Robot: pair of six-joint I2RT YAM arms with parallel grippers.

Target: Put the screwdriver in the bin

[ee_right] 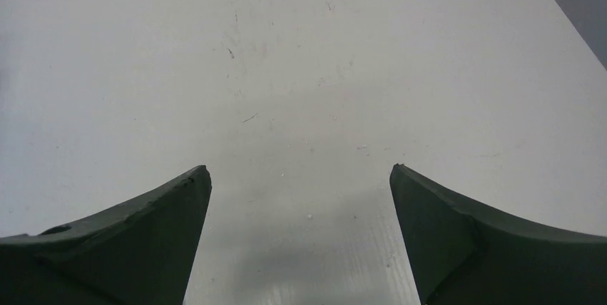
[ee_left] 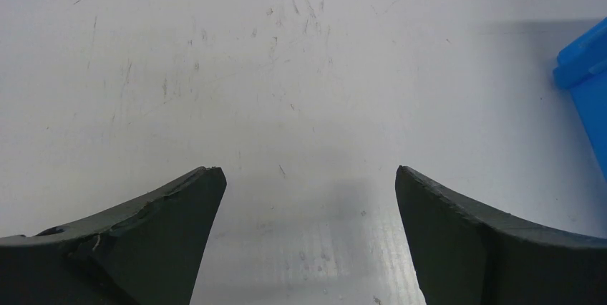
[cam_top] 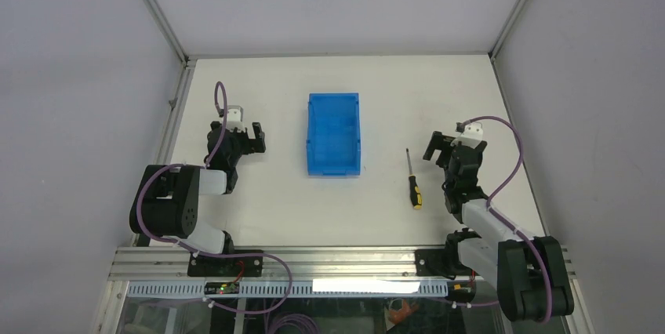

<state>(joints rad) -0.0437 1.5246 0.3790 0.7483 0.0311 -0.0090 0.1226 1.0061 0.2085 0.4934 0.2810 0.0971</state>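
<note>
Two grippers were seen above a white table [cam_top: 376,91], one toward each side. At the left, the left gripper [cam_top: 237,132] was held over the tabletop with its jaws spread wide. In its wrist view, only scuffed table surface was shown between the dark fingers [ee_left: 179,212]. A blue corner of the bin [ee_left: 583,61] was caught at the right edge of that view, apart from the fingers.

Near the middle of the table the bin [cam_top: 335,168] was set upright, open top upward, its long sides running from the near edge toward the far one. To its right the screwdriver [cam_top: 412,181] was laid flat on the table – black-and-yellow handle toward the arms' bases, thin shaft pointed away. It was placed outside the bin, between the bin and the right arm, touching neither.

At the right, the right gripper [cam_top: 445,142] was held just beside the screwdriver with its jaws likewise wide. Only bare surface was framed between its fingers [ee_right: 172,212].
</note>
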